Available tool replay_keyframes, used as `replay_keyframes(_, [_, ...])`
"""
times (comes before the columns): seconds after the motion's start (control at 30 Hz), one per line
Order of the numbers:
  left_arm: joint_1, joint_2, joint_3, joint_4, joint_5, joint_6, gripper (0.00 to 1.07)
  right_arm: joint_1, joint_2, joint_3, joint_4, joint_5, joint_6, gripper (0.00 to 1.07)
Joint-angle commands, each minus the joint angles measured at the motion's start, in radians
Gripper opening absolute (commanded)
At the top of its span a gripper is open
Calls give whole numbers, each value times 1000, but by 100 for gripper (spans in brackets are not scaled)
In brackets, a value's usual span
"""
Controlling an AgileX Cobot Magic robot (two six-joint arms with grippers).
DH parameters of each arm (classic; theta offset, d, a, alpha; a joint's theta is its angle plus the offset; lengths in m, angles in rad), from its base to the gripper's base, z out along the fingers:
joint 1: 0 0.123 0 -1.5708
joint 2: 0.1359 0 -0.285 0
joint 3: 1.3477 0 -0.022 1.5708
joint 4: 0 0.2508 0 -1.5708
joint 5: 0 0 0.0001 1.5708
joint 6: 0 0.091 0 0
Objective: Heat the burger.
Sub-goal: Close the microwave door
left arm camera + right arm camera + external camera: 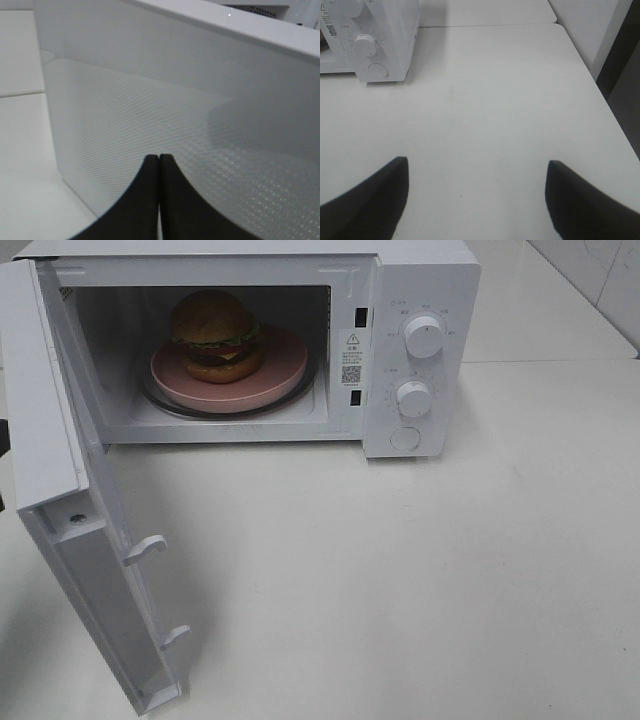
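1. Nearest us, at far left, the microwave door (105, 600) stands swung wide open.
2. We find the left gripper (159, 165) with jaws pressed together and holding nothing, close by the door's outer panel; we cannot confirm contact.
3. We note the burger (215, 335) inside the cavity, upright on the pink plate (285, 365).
4. We judge it light, soft and loosely stacked, so it is best moved by the plate's rim, never the bun.
5. At right, the right gripper (476, 162) is spread wide and empty above the table (495, 100).

kitchen-style lab bench (microwave (425, 285) on white table (430, 580)).
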Motion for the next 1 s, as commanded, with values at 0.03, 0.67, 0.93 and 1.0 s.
replay_keyframes(0.03, [-43,30,-33,-16,-24,4,0,-8,-25,2,-2,2,4,72])
replay_keyframes(0.67, [-365,282,-267,-315,-22,116,0,-8,-25,2,-2,2,4,72])
replay_keyframes(0.93, [-487,368,-363,-523,-18,215,0,-8,-25,2,-2,2,4,72])
replay_keyframes(1.0, [-501,376,-372,-558,-19,237,0,-8,-25,2,-2,2,4,72])
